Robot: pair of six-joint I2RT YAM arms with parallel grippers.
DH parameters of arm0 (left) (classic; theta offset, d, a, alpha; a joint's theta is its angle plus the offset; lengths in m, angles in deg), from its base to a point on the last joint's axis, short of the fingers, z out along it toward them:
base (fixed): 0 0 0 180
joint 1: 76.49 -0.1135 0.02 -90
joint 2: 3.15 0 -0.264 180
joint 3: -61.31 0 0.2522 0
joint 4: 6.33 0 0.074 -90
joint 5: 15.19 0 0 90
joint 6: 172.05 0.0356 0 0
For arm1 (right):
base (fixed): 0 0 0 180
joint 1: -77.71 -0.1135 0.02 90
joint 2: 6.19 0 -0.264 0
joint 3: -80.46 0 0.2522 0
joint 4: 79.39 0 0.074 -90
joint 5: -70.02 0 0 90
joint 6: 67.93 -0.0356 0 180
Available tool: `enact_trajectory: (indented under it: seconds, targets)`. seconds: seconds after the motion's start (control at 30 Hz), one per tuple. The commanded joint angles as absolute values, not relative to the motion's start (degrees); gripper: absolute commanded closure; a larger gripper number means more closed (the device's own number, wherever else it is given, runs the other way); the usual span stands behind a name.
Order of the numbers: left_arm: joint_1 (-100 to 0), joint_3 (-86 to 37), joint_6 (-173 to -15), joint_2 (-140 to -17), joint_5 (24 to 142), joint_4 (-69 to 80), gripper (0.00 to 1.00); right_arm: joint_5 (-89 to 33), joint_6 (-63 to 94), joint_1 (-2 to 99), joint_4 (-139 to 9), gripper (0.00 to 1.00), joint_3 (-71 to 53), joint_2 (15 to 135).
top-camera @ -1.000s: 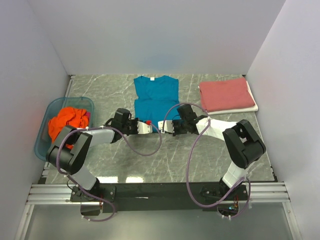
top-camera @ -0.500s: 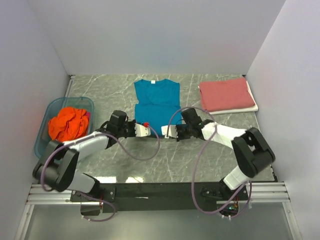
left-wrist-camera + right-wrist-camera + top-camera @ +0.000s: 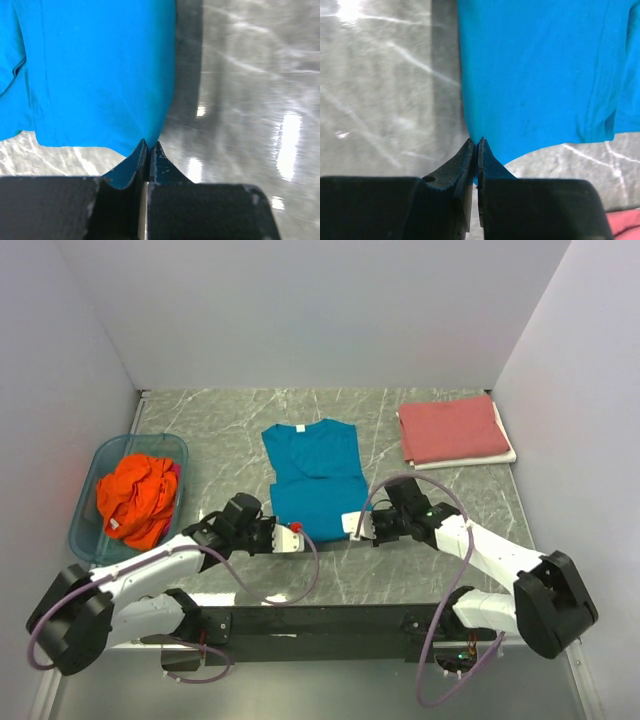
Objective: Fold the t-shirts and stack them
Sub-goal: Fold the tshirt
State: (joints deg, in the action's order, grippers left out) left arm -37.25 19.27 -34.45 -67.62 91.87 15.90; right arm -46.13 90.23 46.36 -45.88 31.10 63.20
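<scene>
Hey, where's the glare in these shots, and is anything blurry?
Top external: sharp, two pale light reflections on the glossy grey marble tabletop along its near edge. Left wrist: bright, smeared glare streaks right of the teal blue cloth t-shirt. Right wrist: glare patch top left, marble looks soft.

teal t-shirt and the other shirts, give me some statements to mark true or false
The left claw is shut on a bottom corner of the teal cloth t-shirt. True.
The right claw hangs open above it. False: shut on the other bottom corner.
The bright orange cloth shirt lies bunched in the translucent blue plastic tub. True.
The dusty red cloth shirt is spread flat beside that tub. False: it lies folded at the far right.
</scene>
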Motion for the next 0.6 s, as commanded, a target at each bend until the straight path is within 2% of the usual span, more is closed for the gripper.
enact_trajectory:
  seconds: [0.0,0.3,0.57]
  targets:
    - [-35.4,20.5,-39.1,-63.2,91.7,19.8,1.00,-47.1,89.5,46.1,-42.4,1.00,32.8,59.6]
    - [-31.8,20.1,-42.8,-57.0,91.4,25.2,1.00,-49.2,87.1,46.2,-36.4,1.00,33.0,49.5]
    - [-31.7,15.2,-39.4,-53.6,85.1,28.5,1.00,-46.5,84.0,46.2,-35.7,1.00,25.9,50.6]
